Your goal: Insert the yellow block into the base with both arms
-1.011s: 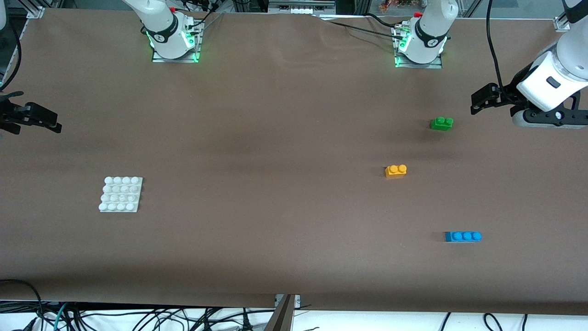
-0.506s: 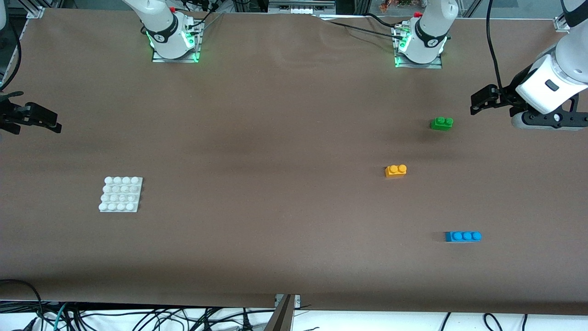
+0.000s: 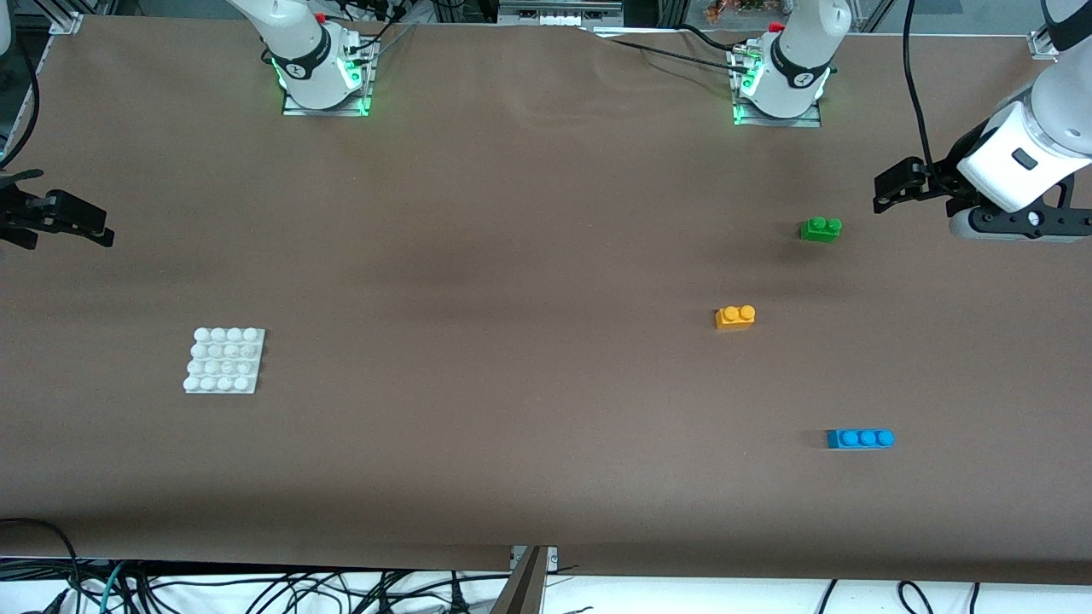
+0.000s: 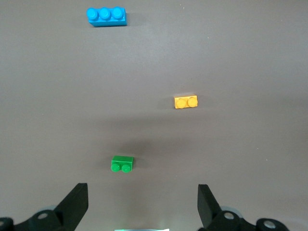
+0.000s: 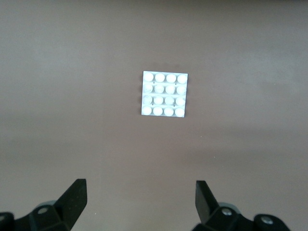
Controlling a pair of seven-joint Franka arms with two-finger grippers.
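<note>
Bricks lie loose on the brown table [image 3: 512, 281] in the front view: the yellow block [image 3: 734, 316] toward the left arm's end, the green brick [image 3: 820, 228] at its 1 o'clock, the blue brick [image 3: 860, 438] at its 5 o'clock. The base [image 3: 224, 360] sits well apart at its 9 o'clock, toward the right arm's end. The left gripper [image 3: 891, 186] hangs above the table at the green brick's 2 o'clock; the right gripper [image 3: 81, 223] hangs over the table edge at the base's 11 o'clock.

In the left wrist view, the left gripper [image 4: 143, 207] has its fingers [image 4: 74, 204] spread wide, holding nothing, above bare table near the green brick [image 4: 122, 163]; the yellow block [image 4: 186, 102] and blue brick [image 4: 106, 16] lie untouched.

In the right wrist view, the right gripper [image 5: 140, 204] is likewise spread wide and empty, with the base [image 5: 165, 94] flat on the table, studs up.
</note>
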